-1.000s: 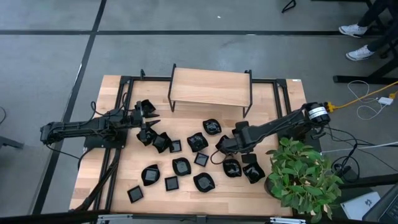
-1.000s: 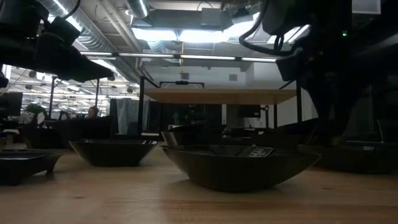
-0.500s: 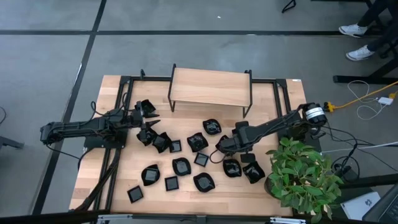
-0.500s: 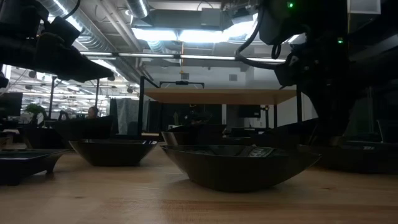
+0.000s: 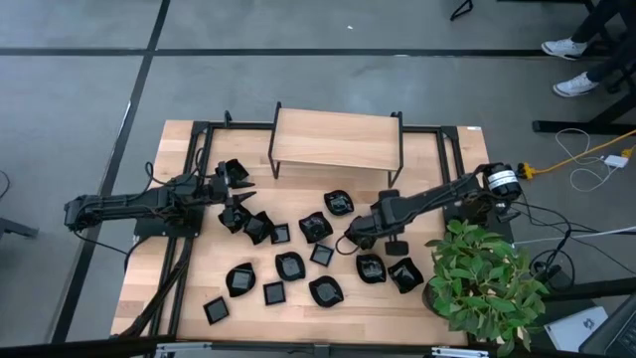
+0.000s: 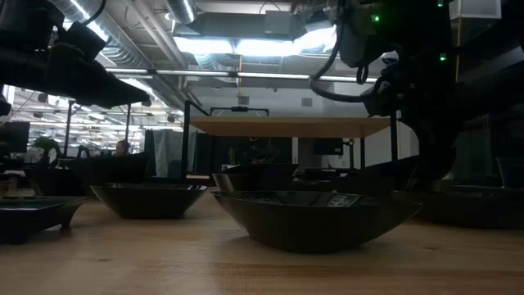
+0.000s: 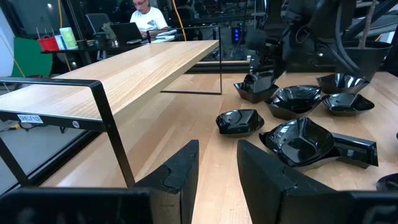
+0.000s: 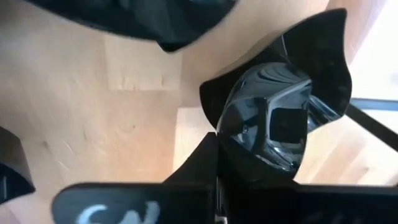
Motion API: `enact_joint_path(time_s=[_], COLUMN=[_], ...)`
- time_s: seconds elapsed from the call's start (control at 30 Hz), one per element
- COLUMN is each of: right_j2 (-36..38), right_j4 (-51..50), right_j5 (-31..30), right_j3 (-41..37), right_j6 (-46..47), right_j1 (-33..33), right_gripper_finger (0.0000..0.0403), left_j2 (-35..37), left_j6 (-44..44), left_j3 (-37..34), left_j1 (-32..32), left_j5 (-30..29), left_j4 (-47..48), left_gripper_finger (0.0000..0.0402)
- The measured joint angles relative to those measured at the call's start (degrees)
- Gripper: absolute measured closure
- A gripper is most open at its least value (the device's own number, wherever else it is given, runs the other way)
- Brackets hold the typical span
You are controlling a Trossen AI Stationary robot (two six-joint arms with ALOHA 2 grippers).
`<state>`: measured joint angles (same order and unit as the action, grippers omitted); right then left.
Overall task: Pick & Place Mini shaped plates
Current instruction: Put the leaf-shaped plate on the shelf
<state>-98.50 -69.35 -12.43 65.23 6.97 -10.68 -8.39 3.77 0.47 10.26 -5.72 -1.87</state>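
The mini shaped plates [image 5: 289, 266] are small glossy black dishes, some square, some rounded, some with wavy or pointed rims, a few with greyish centres. They lie scattered over the middle of the light wooden desk [image 5: 348, 308], in front of a small wooden shelf [image 5: 336, 139] on thin black metal legs.

The right gripper [image 5: 354, 231] reaches in from the right side to the middle of the scatter. Its fingers are closed on the rim of one wavy-edged plate [image 8: 280, 118], whose shiny faceted bowl fills the right wrist view just past the fingertips. Other plates lie close around it: one just behind [image 5: 339, 203], one to its left [image 5: 315, 226], and two near its forearm toward the front [image 5: 371, 268].

The left gripper [image 5: 231, 186] hovers at the left of the desk, its fingers [image 7: 180, 174] parted with nothing between them; a cluster of plates [image 5: 248, 223] lies just in front of it.

A leafy green plant [image 5: 484, 281] stands at the desk's front right corner, beside the right arm.
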Motion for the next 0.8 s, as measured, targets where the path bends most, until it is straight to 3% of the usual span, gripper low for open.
enact_joint_path(time_s=[0.47,0.8], right_j2=[0.44,8.39], right_j4=[-2.89,-3.25], right_j5=[0.01,0.0], right_j3=[0.0,0.0], right_j6=[-0.59,-0.73], right_j1=[0.79,0.76], right_gripper_finger=[0.0399,0.0398], left_j2=[-0.01,0.0], left_j6=[0.0,0.0], left_j3=[0.01,0.0], left_j1=[0.02,0.0], left_j5=[0.0,0.0], left_j4=[0.0,0.0], left_gripper_finger=[0.0297,0.0297])
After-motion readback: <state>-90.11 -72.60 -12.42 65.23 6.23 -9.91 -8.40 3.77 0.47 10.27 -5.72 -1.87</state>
